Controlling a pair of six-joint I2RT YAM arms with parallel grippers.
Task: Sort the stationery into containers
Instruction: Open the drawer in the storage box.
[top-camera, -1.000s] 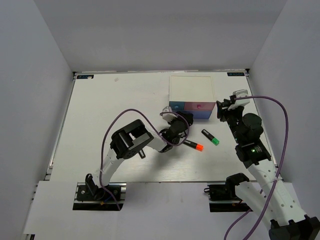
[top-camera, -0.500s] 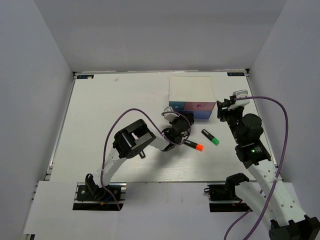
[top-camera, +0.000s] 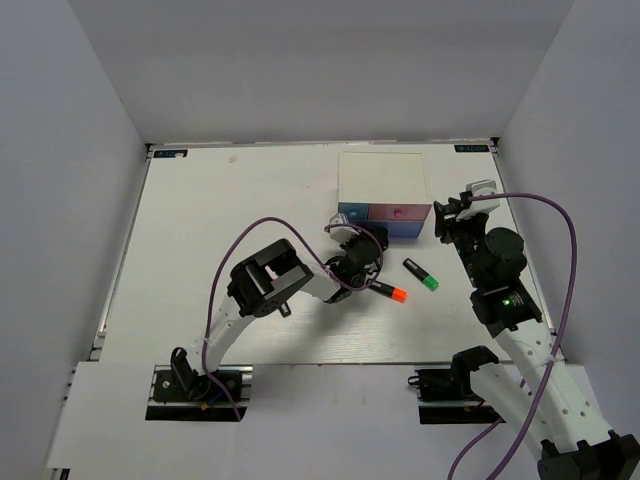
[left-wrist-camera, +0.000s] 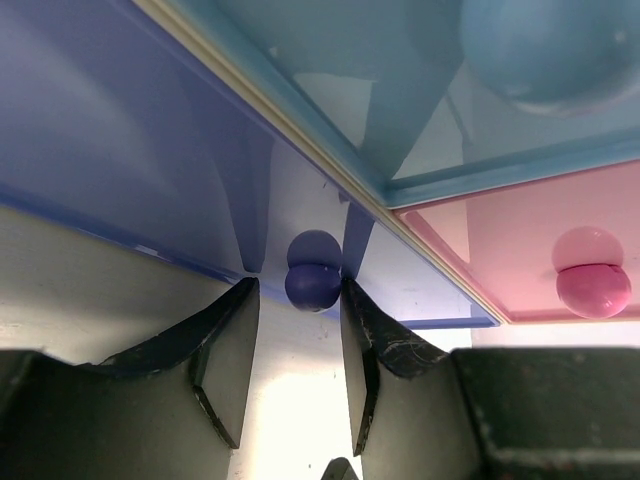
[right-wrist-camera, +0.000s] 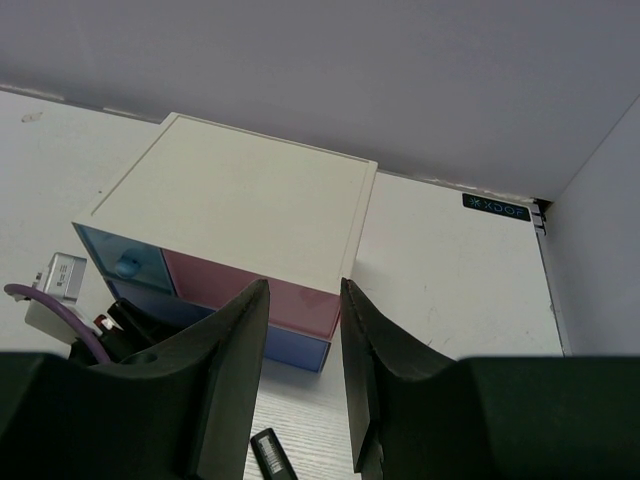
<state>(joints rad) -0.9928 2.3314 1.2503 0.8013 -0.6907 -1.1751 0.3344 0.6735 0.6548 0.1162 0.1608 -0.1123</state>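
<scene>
On the white bench are set the white organiser, an orange-ended marker and a green-ended marker.

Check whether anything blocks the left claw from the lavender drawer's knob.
Nothing visible does. The left claw straddles the knob of the lavender drawer, with one finger on each side. Only the knob lies between them.

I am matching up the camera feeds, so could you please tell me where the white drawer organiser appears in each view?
Top external: organiser at the far centre of the table, just beyond the left gripper.
Left wrist: organiser fills the upper frame, drawer fronts only.
Right wrist: organiser centre-left, whole box from above.
Shared landmark: its pink drawer front.
</scene>
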